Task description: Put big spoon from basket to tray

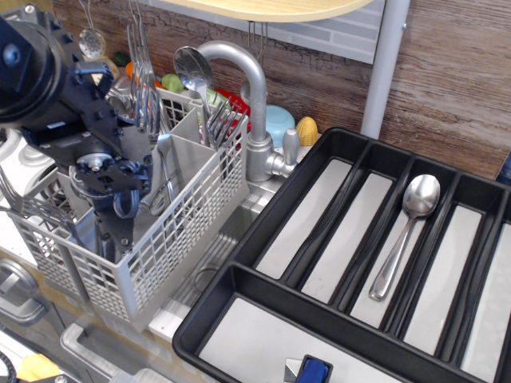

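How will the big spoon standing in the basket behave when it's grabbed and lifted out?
The big spoon looks like polished steel, so probably stiff yet slippery. It stands upright among forks in the basket, so it may snag them. Its bowl is uppermost, so it may swing.

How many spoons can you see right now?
2. One spoon lies flat in the black tray; another spoon stands bowl-up in the grey basket. The arm may hide more in the basket.
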`<move>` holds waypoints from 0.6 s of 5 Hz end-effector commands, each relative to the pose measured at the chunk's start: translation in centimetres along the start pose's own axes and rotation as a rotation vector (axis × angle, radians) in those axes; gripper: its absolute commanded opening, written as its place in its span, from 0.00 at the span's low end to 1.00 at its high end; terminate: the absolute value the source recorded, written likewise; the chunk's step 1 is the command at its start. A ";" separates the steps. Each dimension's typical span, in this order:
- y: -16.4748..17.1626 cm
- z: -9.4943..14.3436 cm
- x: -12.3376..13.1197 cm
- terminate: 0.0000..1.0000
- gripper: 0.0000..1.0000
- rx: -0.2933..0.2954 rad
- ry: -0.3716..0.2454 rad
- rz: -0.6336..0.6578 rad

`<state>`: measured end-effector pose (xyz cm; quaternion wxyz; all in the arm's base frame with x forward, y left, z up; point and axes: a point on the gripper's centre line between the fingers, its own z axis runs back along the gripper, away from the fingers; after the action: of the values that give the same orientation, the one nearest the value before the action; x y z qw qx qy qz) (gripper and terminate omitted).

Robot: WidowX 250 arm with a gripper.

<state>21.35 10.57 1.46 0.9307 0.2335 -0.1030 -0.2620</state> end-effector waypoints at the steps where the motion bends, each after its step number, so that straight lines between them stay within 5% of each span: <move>1: 1.1 -0.3 0.5 0.00 0.00 0.011 -0.021 0.020; 3: 5.6 3.2 2.2 0.00 0.00 0.017 0.091 -0.053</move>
<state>24.43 12.31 7.07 0.9236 0.2624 -0.0174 -0.2790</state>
